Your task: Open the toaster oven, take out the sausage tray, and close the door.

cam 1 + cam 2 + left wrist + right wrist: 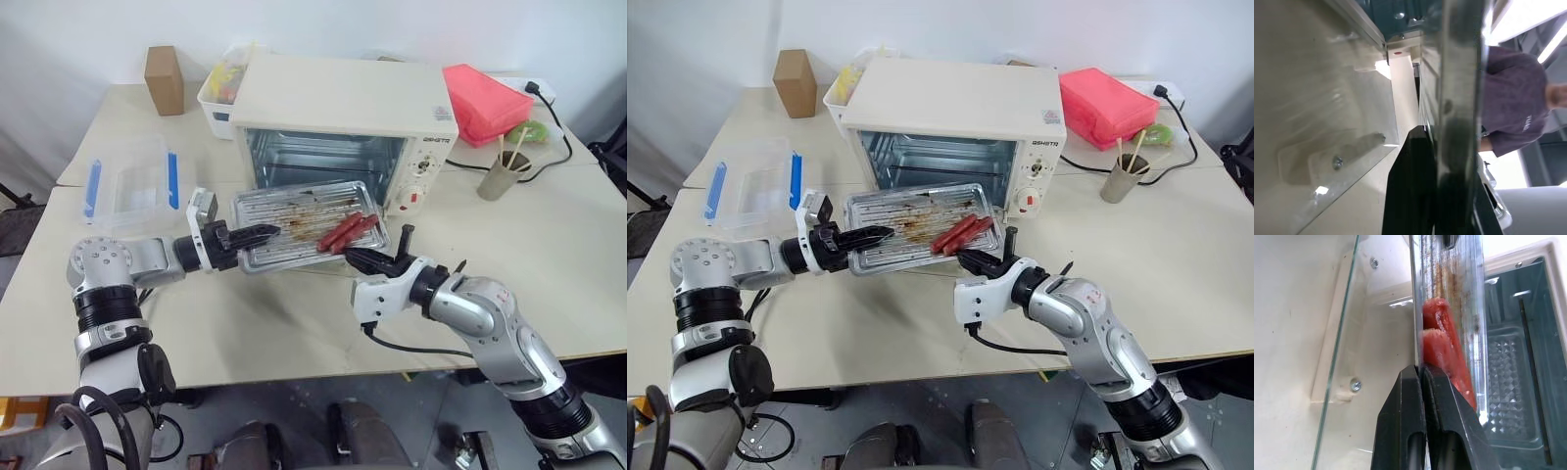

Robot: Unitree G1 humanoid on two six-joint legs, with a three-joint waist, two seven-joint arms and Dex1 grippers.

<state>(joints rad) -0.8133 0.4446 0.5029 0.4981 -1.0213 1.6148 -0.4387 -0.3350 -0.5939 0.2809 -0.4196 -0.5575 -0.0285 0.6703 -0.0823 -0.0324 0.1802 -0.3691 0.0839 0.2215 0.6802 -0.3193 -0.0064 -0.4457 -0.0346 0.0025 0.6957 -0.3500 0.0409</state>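
- Silvery tray hangs in the air just in front of the oven, out of the cavity, tilted a little, grease streaks across its ridges.
- Left gripper has its jaws clamped on the tray's left rim.
- Right gripper is pinched tight on the near right rim, jaws together on the metal.
- Red sausages lie toward the tray's right end, close to that right grip.
- Door is down, glass lying flat under the tray, oven mouth wide open behind it.
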